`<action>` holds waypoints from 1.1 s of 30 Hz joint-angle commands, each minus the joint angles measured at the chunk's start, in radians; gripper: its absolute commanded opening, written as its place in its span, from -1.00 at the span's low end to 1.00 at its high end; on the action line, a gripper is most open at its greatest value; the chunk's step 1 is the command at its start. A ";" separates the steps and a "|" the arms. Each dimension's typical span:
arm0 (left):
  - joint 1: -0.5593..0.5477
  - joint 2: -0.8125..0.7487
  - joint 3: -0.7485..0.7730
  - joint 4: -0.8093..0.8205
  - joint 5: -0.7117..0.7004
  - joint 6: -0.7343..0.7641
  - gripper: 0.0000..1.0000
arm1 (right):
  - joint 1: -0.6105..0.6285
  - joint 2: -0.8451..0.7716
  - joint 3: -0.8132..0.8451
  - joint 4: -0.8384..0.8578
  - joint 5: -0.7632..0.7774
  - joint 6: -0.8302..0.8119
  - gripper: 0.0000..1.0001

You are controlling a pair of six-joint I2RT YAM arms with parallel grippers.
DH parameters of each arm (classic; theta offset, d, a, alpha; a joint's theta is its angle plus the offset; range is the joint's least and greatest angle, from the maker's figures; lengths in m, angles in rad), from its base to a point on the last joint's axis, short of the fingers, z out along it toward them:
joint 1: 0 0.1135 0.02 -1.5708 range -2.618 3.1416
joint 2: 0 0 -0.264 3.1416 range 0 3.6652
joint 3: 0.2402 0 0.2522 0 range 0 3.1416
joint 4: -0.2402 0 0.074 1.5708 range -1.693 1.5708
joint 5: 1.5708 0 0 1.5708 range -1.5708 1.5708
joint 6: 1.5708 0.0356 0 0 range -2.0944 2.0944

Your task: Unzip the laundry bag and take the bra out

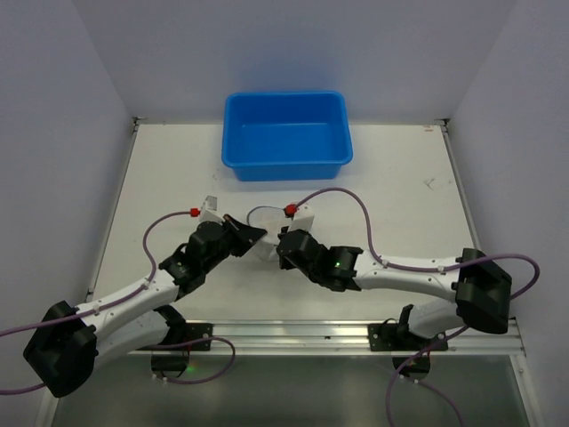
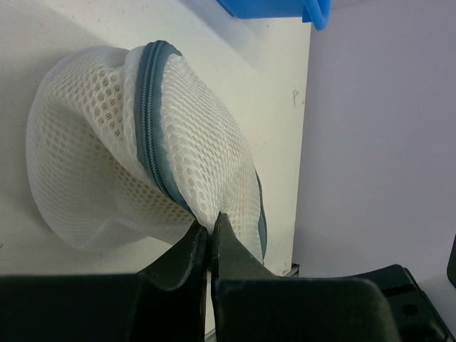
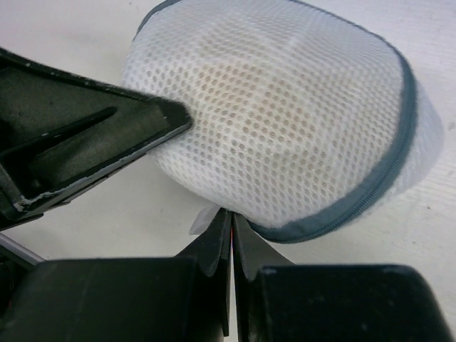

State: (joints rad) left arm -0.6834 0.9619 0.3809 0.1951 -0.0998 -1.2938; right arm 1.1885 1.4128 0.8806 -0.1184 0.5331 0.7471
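the laundry bag (image 1: 264,233) is held up above the white table (image 1: 400,196), near its middle and a little toward the arms. it lies directly between the two grippers, with the blue plastic tub (image 1: 286,169) well apart behind it.

the left gripper (image 2: 209,226) comes in from the left. its fingers are pressed together on the bag's edge, and the mesh and the grey-blue zip band (image 2: 146,121) run down into the tips. in this view the bag (image 2: 107,164) stands domed above those tips.

the right gripper (image 3: 231,221) comes in from the right. its fingers are pressed together too, with the tips touching the bag's lower rim just under the zip band (image 3: 342,206). a small pale tab (image 3: 203,218) sticks out just beside them, and i cannot tell whether anything is caught between the tips.

from the right wrist, one of the left gripper's fingers (image 3: 107,135) touches the bag's (image 3: 285,107) left flank. a pale beige shape (image 3: 285,92) shows through the mesh.
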 commanded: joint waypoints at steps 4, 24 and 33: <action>-0.001 -0.017 0.018 -0.078 -0.043 0.096 -1.00 | -0.127 -0.170 -0.115 -0.073 0.016 -0.090 -1.00; 0.025 0.053 0.113 -0.103 0.061 0.225 -1.00 | -0.204 -0.285 -0.101 -0.066 -0.398 -0.224 -0.35; 0.025 0.058 0.122 -0.074 0.029 0.050 -1.00 | -0.040 -0.157 -0.048 0.022 -0.289 -0.144 0.16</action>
State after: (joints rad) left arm -0.6624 1.0256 0.4644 0.0887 -0.0460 -1.1702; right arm 1.1297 1.2224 0.7765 -0.1608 0.2108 0.5640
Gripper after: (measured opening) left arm 0.028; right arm 0.581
